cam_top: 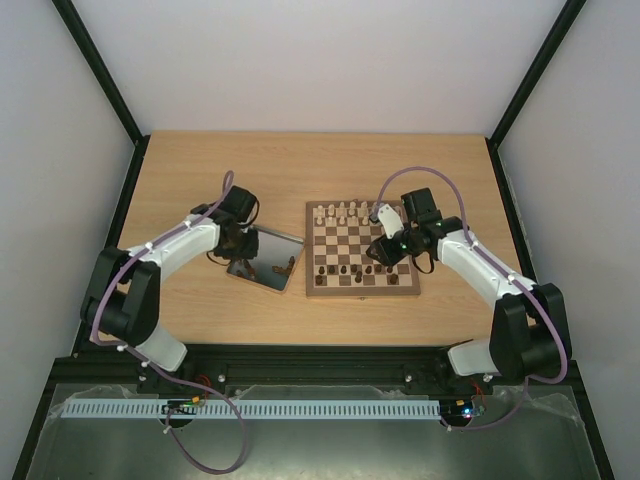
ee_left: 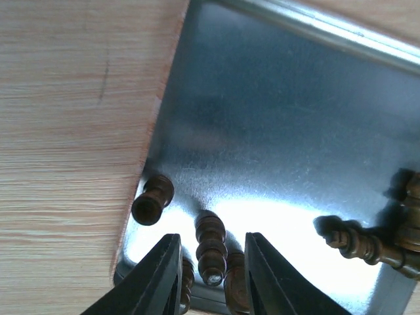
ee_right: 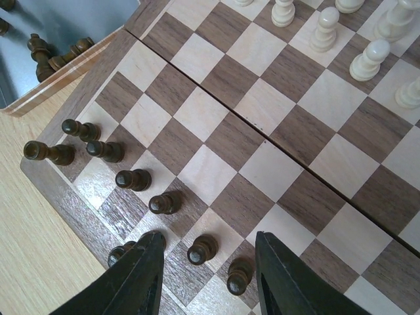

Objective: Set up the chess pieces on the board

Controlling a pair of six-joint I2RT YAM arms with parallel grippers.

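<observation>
Straddling a dark chess piece [ee_left: 211, 252] that lies on the metal tray [ee_left: 282, 118], the left gripper [ee_left: 212, 239] holds its fingers apart, with a gap on each side and nothing grasped. The right gripper [ee_right: 210, 237] is released above the board [ee_right: 262, 170]. Dark pawns [ee_right: 202, 249] stand between its fingers, untouched.

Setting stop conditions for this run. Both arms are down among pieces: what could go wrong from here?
1. Left jaws straddle one lying dark piece in the tray; a neighbour piece lies tight beside it, so closing may pinch or shove that one too.
2. Right jaws stand open low over the board, one dark pawn between them, a second pawn beside a finger; a sideways move could topple them.
</observation>
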